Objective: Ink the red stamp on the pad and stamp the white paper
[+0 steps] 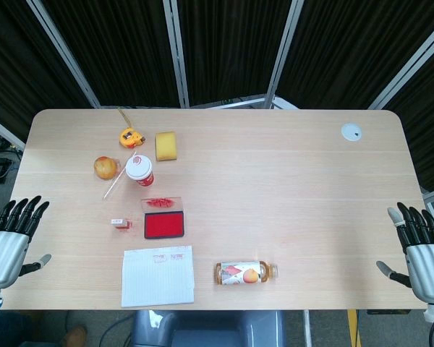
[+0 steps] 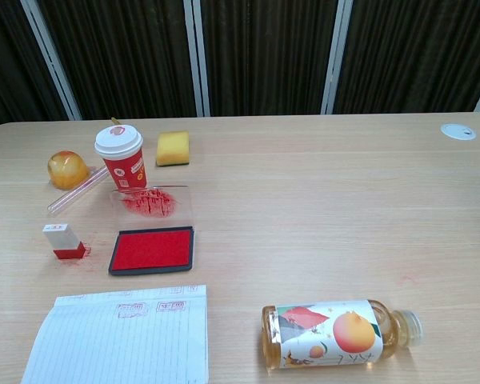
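Observation:
The red stamp [image 1: 120,223] [image 2: 64,241], a small white block with a red base, stands on the table left of the ink pad. The ink pad [image 1: 163,225] [image 2: 153,250] lies open, red surface up, with its clear lid [image 2: 153,201] behind it. The white paper [image 1: 158,275] [image 2: 122,342] lies at the front edge and bears red stamp marks along its top. My left hand [image 1: 7,242] hangs off the table's left edge, fingers spread, holding nothing. My right hand [image 1: 421,249] is off the right edge, also spread and holding nothing. Neither hand shows in the chest view.
A juice bottle [image 1: 244,272] [image 2: 338,334] lies on its side right of the paper. Behind the pad stand a paper cup [image 1: 139,170] [image 2: 121,156], a yellow sponge [image 1: 166,145], an orange ball [image 1: 105,168], a tape measure [image 1: 131,136] and a clear straw [image 2: 77,190].

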